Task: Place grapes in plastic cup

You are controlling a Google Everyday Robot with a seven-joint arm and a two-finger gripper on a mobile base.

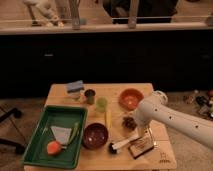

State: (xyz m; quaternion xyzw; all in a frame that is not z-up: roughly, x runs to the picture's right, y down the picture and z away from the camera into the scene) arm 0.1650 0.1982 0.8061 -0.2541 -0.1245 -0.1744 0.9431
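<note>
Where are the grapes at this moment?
In the camera view, the grapes lie on the right half of the table, in front of the orange bowl, right of the maroon bowl; the gripper hangs low nearer the camera.

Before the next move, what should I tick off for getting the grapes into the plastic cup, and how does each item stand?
1. Grapes located: ok. The grapes lie on the table, right of the maroon bowl.
2. Grapes in grasp: not ok. The gripper sits low at the table's front right, just in front of them.
3. Plastic cup upright: ok.
4. Cup empty: cannot tell.
5. Right cup picked out: ok. The dark cup stands behind and left of it.
</note>
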